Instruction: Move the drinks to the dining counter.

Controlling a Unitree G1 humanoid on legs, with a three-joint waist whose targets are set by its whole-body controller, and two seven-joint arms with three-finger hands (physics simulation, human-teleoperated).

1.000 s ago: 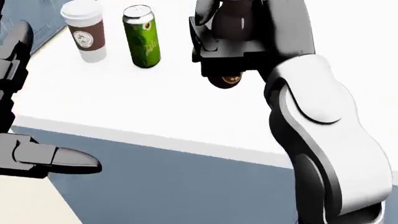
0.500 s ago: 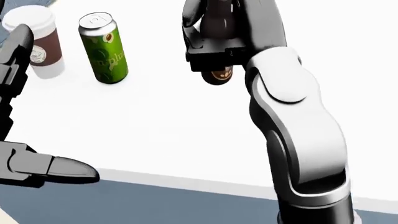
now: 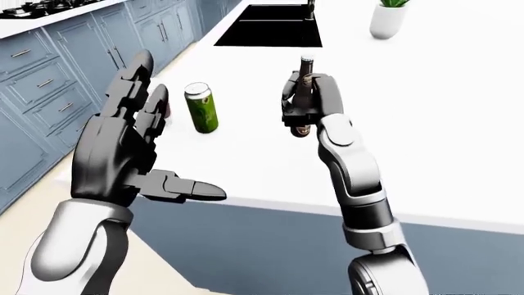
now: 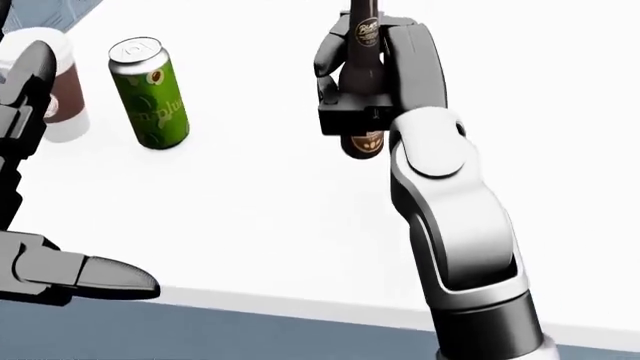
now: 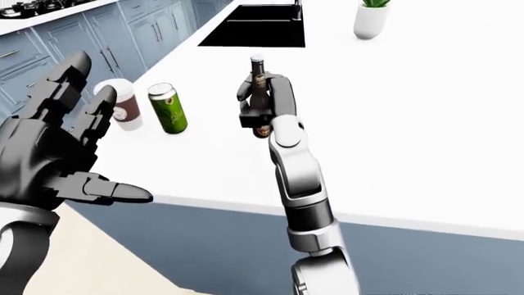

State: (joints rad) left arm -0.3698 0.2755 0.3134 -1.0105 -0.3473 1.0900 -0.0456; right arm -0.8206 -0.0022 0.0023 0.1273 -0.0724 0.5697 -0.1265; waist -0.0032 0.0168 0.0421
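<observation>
My right hand (image 4: 362, 82) is shut on a dark brown bottle (image 4: 364, 142), held upright just above the white counter (image 4: 250, 210); its neck and cap (image 5: 258, 59) rise above the fingers. A green can (image 4: 148, 94) stands on the counter to the left of the bottle. Further left is a white-lidded paper coffee cup (image 5: 123, 107), partly hidden behind my left hand in the head view. My left hand (image 3: 135, 147) hovers open, fingers spread, off the counter's near edge with nothing in it.
A black sink (image 3: 270, 27) with a tap is set into the counter at the top of the eye views. A white pot with a green plant (image 3: 388, 17) stands to its right. Blue cabinets (image 3: 49, 80) line the left side, over a beige floor.
The whole picture has shifted as the camera moved closer over the counter. The can and cup slid left in view. My right hand with the bottle now sits more upright.
</observation>
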